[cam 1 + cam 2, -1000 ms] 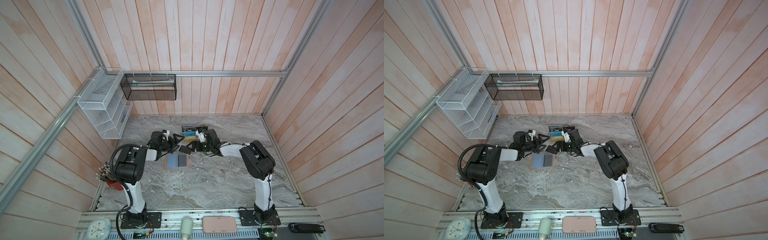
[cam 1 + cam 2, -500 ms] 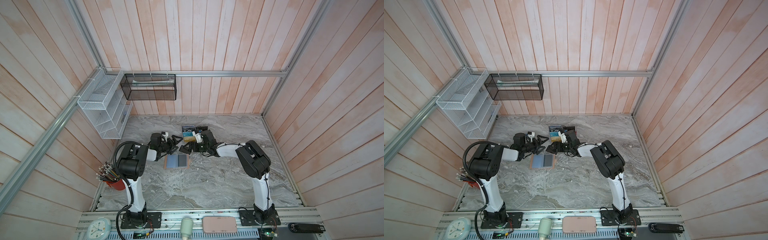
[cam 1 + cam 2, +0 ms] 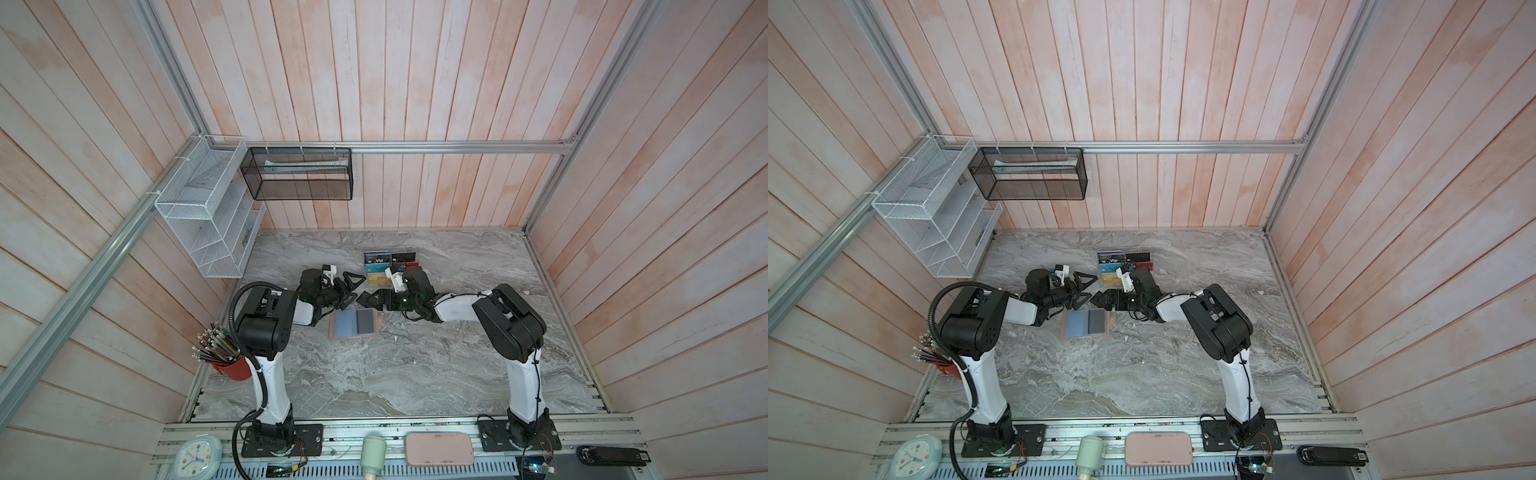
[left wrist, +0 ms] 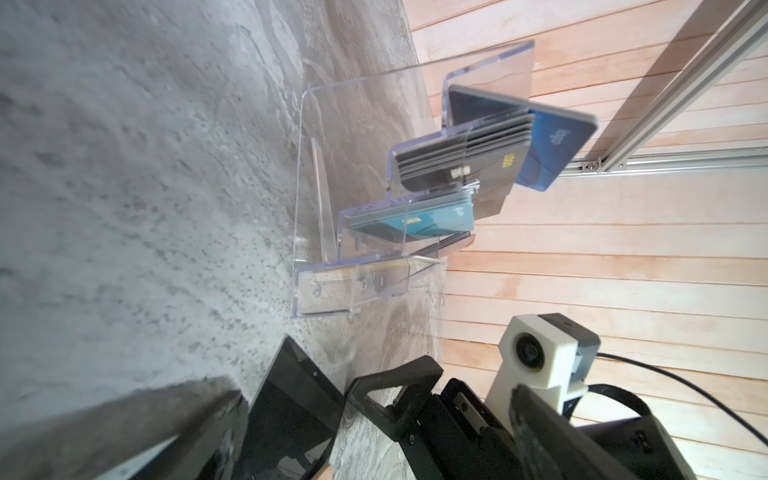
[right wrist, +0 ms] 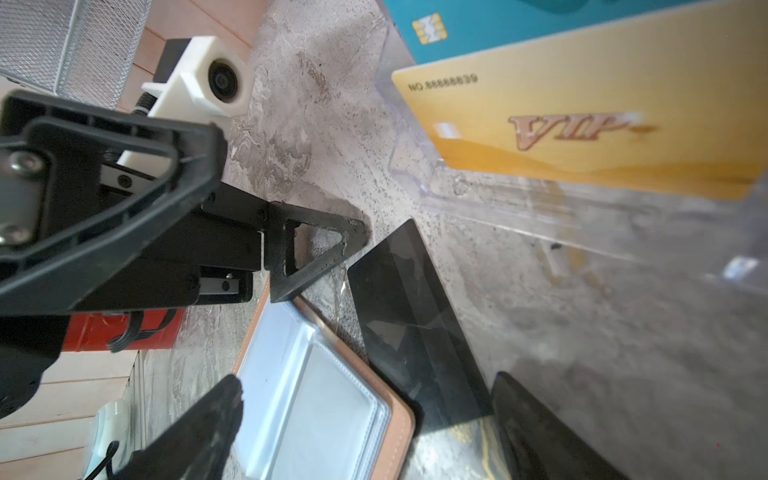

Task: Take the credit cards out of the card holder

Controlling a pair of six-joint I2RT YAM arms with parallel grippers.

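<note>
**Black card loose beside the card holder; both grippers empty**

Card holder: it lies open and flat on the table, about midway between the left and right edges, in the far half. The pale blue half is toward the left edge and the grey half toward the right. You cannot tell from these views whether a card sits in the grey half.

Black card: it is out of the holder and flat on the table. It lies right against the holder's far edge, between that edge and the clear rack of coloured cards. You cannot tell whether it overlaps the tan rim.

Left gripper: fingers spread wide with nothing between them, just beyond the holder's far edge.

Right gripper: likewise spread and empty, low over the holder's far right corner, pointing toward the table's left edge.

Relation to watch: in the right wrist view the black card runs lengthwise straight ahead of the right gripper, between its two fingertips. Its long axis lies roughly along the holder's far edge. Your right arm is the nearer one. The left arm's fingertip only comes near the card's far corner.

Judgement: the card is thin and flat on stone, so you would probably need one edge raised before pinching across its short width. The main risk is nudging the holder.
</note>
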